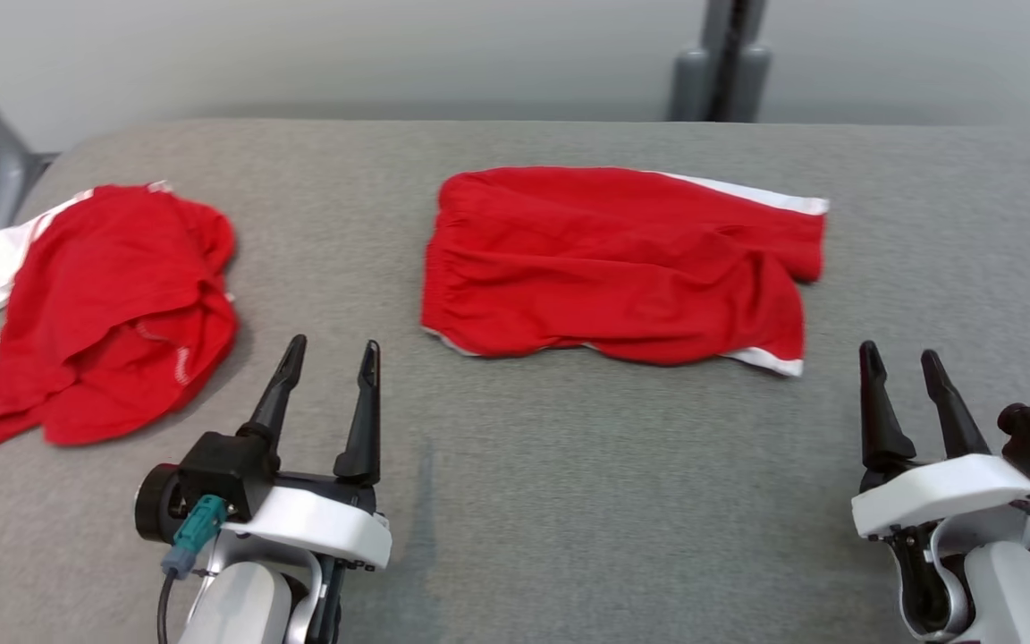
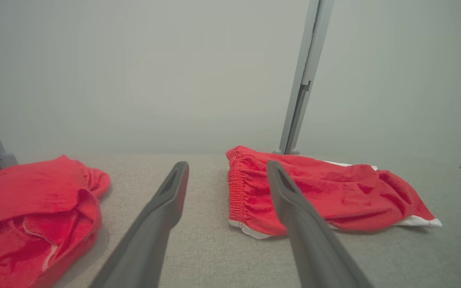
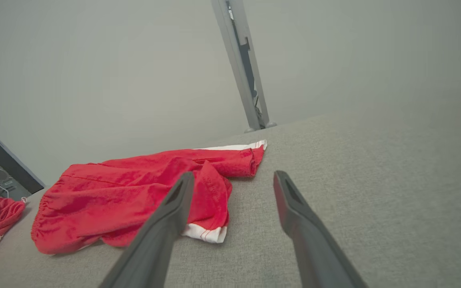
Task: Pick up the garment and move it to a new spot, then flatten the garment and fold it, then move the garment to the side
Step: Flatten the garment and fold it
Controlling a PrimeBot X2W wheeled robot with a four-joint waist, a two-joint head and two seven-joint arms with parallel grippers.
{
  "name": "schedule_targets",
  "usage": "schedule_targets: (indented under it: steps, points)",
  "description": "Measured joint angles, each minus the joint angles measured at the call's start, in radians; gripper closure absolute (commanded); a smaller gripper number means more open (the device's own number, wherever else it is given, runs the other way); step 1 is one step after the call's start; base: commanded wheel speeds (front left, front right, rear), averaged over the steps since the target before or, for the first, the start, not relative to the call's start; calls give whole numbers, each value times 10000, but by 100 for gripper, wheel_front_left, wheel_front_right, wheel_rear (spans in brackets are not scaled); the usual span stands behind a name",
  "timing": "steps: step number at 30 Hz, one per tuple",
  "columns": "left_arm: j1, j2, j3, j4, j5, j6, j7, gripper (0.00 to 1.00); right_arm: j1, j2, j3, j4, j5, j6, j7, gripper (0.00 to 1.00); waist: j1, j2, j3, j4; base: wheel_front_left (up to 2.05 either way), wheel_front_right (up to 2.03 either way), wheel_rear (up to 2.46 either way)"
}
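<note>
While both grippers hang empty over the near side of the grey table [image 1: 515, 501], I have time to plan the grab. The left gripper [image 1: 334, 343] has its 2 fingers spread wide with nothing between them. The right gripper [image 1: 899, 351] is the same, released and clear of any cloth.

The garment I take as mine, the red shorts [image 1: 622, 264], lies in the middle of the table, well beyond both sets of fingertips. Its waistband is toward my left and its white-trimmed hems toward my right. It looks roughly laid out but rumpled, so I judge the flattening and folding are not yet finished.

To do that well, I would send the left gripper to the waistband corner [image 2: 240, 228] and the right to the hem corner [image 3: 204, 234]. I would pinch low against the padding, then draw the 2 corners apart gently so the creases run out without dragging the whole piece.

Another red garment [image 1: 113, 304] sits crumpled at the table's left end, well apart from the shorts, and my left arm should not snag it.

I cannot tell how many layers the shorts are stacked in, nor what the crumpled piece is. Its white side runs off toward the table edge.
</note>
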Motion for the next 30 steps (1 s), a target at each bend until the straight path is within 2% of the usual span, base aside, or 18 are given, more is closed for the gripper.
schedule_targets:
  steps: [3, 9, 13, 17, 18, 19, 25, 30]
  points:
    - [37, -71, -96, -96, -13, -8, -2, 0, -478, 17, -217, 1145, 675, 2, 201, 0, 0, 0, 69, 436, 0, 0, 0]
    - [19, -98, -94, -119, -13, 8, 0, 0, -1346, 19, -297, 2943, 965, 2, 309, 0, 0, 0, 270, 1121, 0, 0, 0]
    - [-38, -113, -125, -130, 33, 2, -2, 0, -1740, 13, -433, 3998, 1035, 0, 362, 0, 0, 0, 369, 1403, 0, 0, 0]
    - [-38, -117, -127, -130, 61, -36, -2, 0, -2049, -21, -422, 4541, 1185, 0, 288, 0, 0, -1, 391, 1524, 0, 0, 0]
    - [-38, -117, -123, -130, 61, -36, -2, 0, -2134, -50, -343, 4669, 1344, 0, 288, 64, 0, 0, 394, 1547, 0, 0, 0]
    - [-38, -123, -115, -132, 63, -36, -2, 0, -2209, -81, -251, 4761, 1461, -2, 282, 100, 0, 0, 397, 1556, 0, 0, 0]
    - [-28, -130, -44, -69, 123, -23, -2, 0, -2432, -31, 267, 4982, 1762, 0, -67, 100, 0, -1, 365, 1359, 0, 0, 0]
    - [91, -136, 35, 21, 163, -38, -2, 0, -2294, 17, 525, 4464, 1904, 0, -203, 100, 0, 0, 190, 890, 0, 0, 0]
